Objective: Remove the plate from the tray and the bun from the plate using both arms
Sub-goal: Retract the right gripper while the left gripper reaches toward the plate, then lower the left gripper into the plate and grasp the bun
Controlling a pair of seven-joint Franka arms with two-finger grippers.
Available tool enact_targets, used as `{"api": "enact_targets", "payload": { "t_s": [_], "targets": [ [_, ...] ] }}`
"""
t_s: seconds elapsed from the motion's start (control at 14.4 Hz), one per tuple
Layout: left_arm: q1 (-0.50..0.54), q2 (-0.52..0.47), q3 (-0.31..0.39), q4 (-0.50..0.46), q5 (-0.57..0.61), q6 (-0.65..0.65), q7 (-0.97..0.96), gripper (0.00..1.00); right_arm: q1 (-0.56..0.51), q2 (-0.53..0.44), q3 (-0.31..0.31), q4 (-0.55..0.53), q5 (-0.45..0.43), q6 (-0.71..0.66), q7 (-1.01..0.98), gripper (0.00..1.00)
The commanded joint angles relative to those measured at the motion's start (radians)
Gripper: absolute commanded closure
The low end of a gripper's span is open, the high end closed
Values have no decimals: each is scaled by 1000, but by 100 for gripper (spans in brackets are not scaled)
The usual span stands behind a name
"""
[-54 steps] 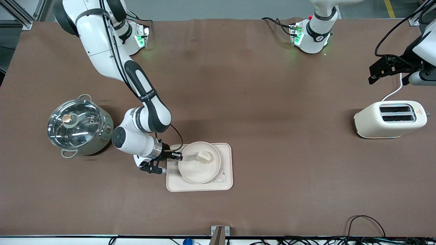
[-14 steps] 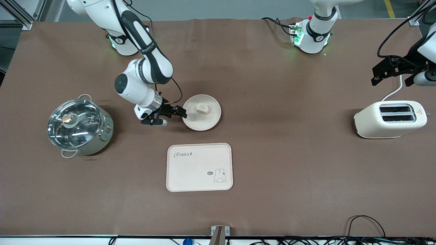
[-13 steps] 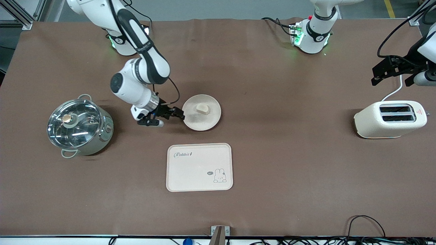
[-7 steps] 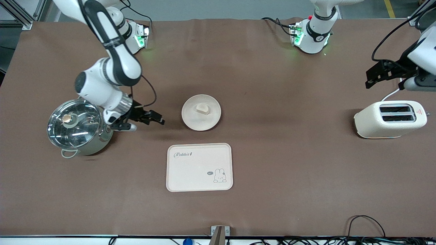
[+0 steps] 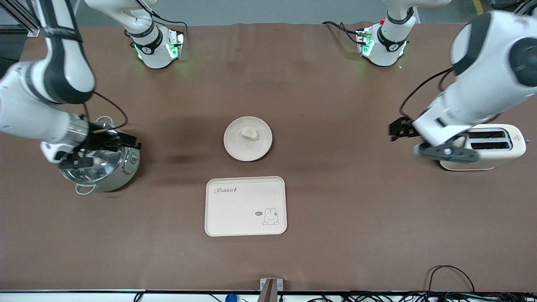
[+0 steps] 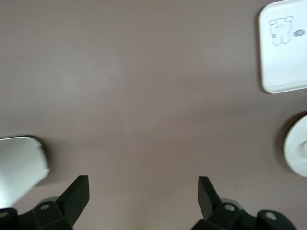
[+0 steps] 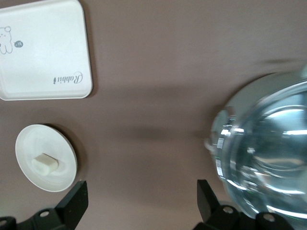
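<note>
The round cream plate (image 5: pixel 247 144) rests on the brown table, farther from the front camera than the tray, with the small pale bun (image 5: pixel 249 134) on it. Both also show in the right wrist view: plate (image 7: pixel 29 143), bun (image 7: pixel 45 163). My right gripper (image 5: pixel 132 142) hangs open and empty over the steel pot, well apart from the plate; its fingers (image 7: pixel 76 199) frame bare table. My left gripper (image 5: pixel 396 129) is open and empty over the table beside the toaster, with bare table between its fingers (image 6: pixel 79 191). The plate's edge (image 6: pixel 297 151) shows in the left wrist view.
A rectangular cream tray (image 5: pixel 246 206) with a rabbit drawing lies nearer the front camera than the plate. A lidded steel pot (image 5: pixel 117 172) stands toward the right arm's end. A cream toaster (image 5: pixel 495 144) stands toward the left arm's end.
The plate with the bun went from the tray to the table. My right gripper let it go and drew back over the pot. My left arm swung in past the toaster.
</note>
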Motion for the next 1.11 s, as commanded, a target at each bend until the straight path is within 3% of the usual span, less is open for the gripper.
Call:
{"api": "enact_targets", "payload": {
  "t_s": [0.0,0.21,0.49,0.77,1.04],
  "targets": [
    [-112,66,1,5,-3,74,-201,0,-62,5,17,186,-78,-154,35,0],
    [-240,163,1,13,-5,181,-467,0,-68,-4,20,310,-195,-297,39,0],
    [-405,290,1,21,0,321,-838,0,-62,-102,20,326,-299,-337,39,0],
    [-550,413,8,19,13,456,-1179,0,-61,-164,-3,326,-309,-381,37,0],
    [-620,503,8,19,52,604,-1414,4,-16,-170,-24,327,-310,-392,29,0]
  ]
}}
